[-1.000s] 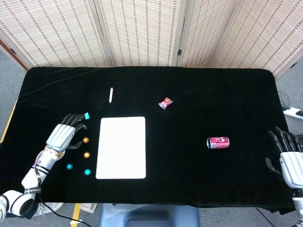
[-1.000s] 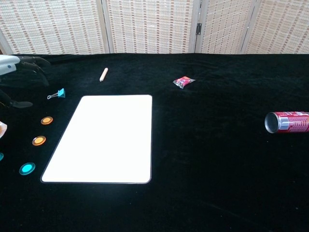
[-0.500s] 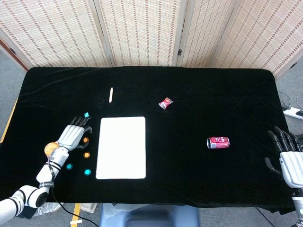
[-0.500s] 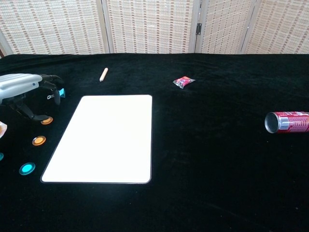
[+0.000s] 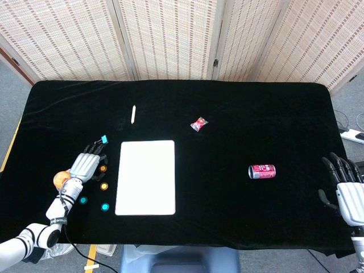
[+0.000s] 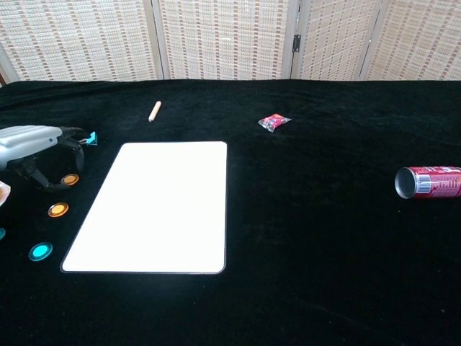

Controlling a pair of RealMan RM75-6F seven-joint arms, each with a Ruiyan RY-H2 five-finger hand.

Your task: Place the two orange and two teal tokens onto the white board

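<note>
While your left hand (image 6: 32,148) hovers low over the black cloth-covered desk (image 5: 239,114), its silver back faces up and its dark fingers (image 6: 68,144) arch downward, spread apart around the far round orange token (image 6: 70,179) just left of the flat white rectangular board (image 6: 155,205). Whether a fingertip touches that disc, the views do not settle; nothing is plainly held.

All four tokens lie off the board, on the cloth to its left. The second orange disc (image 6: 58,210) sits nearer you than the first, a glossy round teal token (image 6: 40,251) lies by the board's near left corner, and the other teal disc (image 5: 83,200) lies further left, cut by the chest view's edge. The board itself has rounded corners and a smooth matte face.

A small teal binder clip (image 5: 104,139) rests just beyond your left fingertips. Past the board's far edge lies a slim pale wooden stick (image 5: 133,114), and to the board's far right a crinkled red sweet wrapper (image 5: 199,124). Well right of the board, a red metal can (image 5: 262,171) lies on its side.

Your right hand (image 5: 346,190) sits far right of the board at the desk's edge, fingers loosely apart, holding nothing.
</note>
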